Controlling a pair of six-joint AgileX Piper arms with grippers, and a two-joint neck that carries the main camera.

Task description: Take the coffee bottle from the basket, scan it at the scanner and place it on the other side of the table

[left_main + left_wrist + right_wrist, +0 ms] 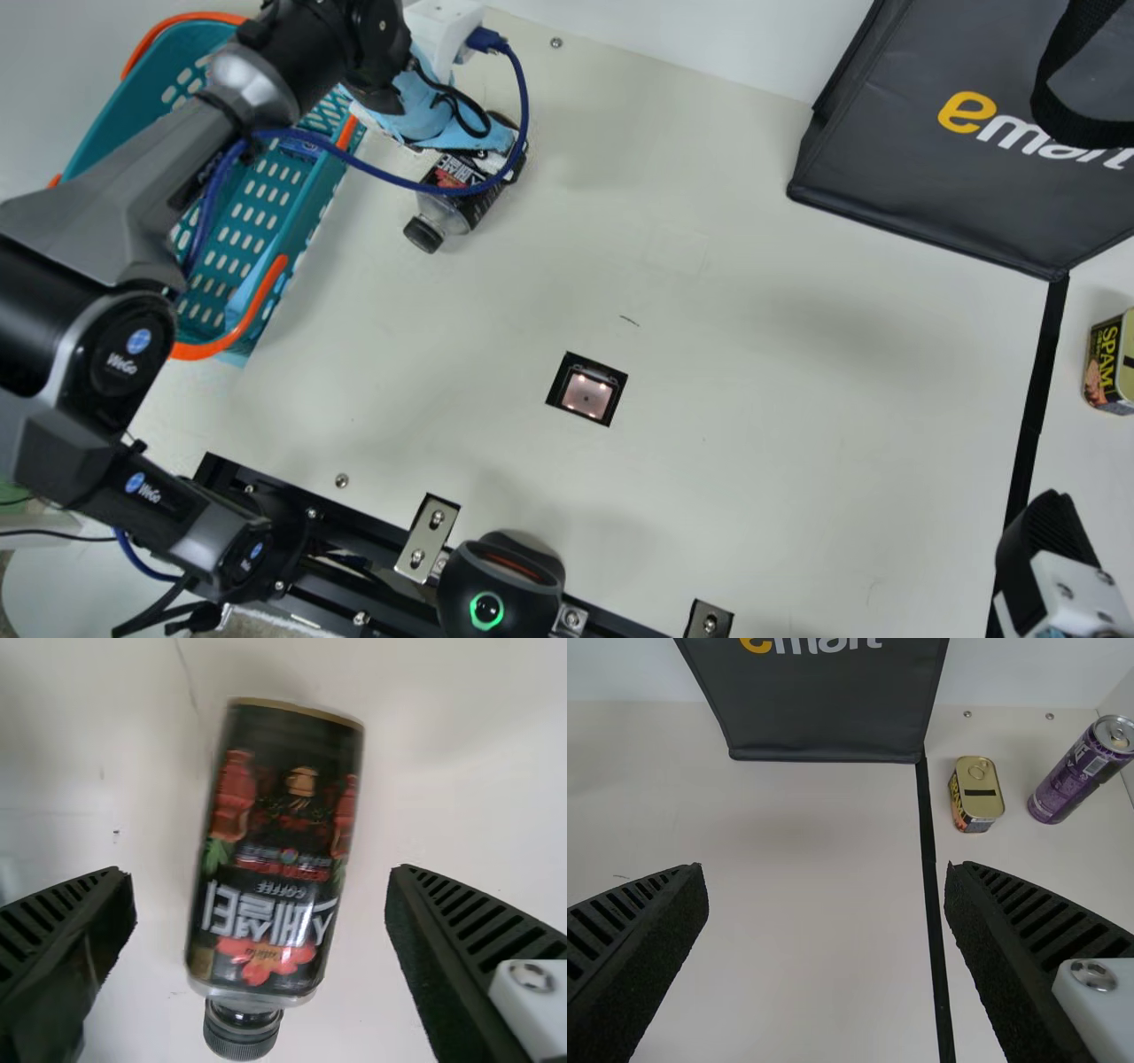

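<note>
Coffee bottle [275, 850]: was laid beside the basket [307, 217]
Left fingers [66, 943]: were parted, room left at both flanks
Right fingers [642, 948]: were spread above the surface [753, 399]

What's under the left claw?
The coffee bottle lies there on its side, on the table. In the main view, the left arm and a blue cable hide part of it.

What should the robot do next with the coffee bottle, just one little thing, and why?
Probably lower the open left gripper toward the coffee bottle. It lies on its side on the table, and the left wrist view shows it between the spread fingers with a gap on each side, so it isn't held yet.
</note>
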